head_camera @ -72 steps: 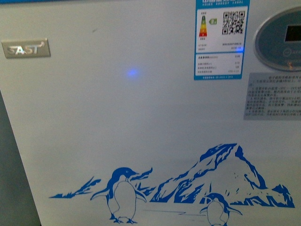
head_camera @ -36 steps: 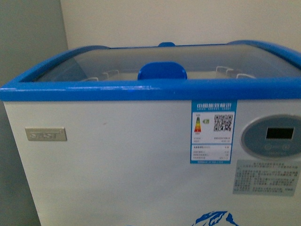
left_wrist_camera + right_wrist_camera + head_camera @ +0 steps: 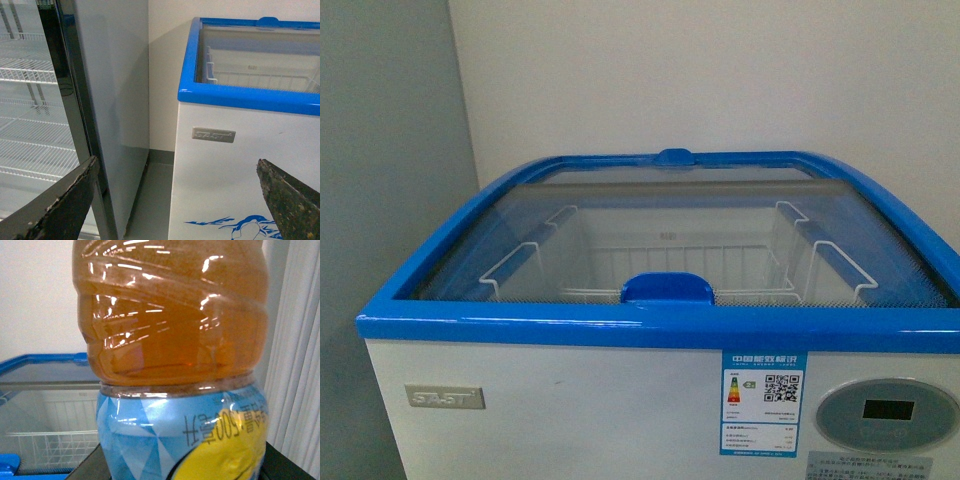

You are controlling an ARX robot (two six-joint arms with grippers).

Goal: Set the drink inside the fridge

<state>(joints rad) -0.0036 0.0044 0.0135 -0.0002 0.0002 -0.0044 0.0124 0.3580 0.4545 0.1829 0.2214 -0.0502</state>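
Observation:
The fridge (image 3: 520, 325) is a white chest with a blue rim. Its curved glass top (image 3: 700, 230) is slid shut, with a blue handle (image 3: 665, 288) at the front edge and white wire baskets (image 3: 670, 265) underneath. Neither arm shows in the front view. The drink bottle (image 3: 175, 340) holds amber liquid and has a blue and yellow label. It fills the right wrist view, my right gripper (image 3: 185, 471) shut on it, and the fridge's rim (image 3: 40, 360) lies behind. My left gripper (image 3: 177, 161) is open and empty in front of the fridge's white front (image 3: 225, 165).
A tall black-framed glass-door cabinet (image 3: 65, 100) with wire shelves stands close to the fridge's left side, with a narrow floor gap (image 3: 150, 185) between them. A pale wall (image 3: 720, 70) is behind the fridge. White vertical blinds (image 3: 295, 365) hang to its right.
The front view has risen from the fridge's penguin-printed front panel to its blue rim and glass top, which now shows from above with the baskets inside.

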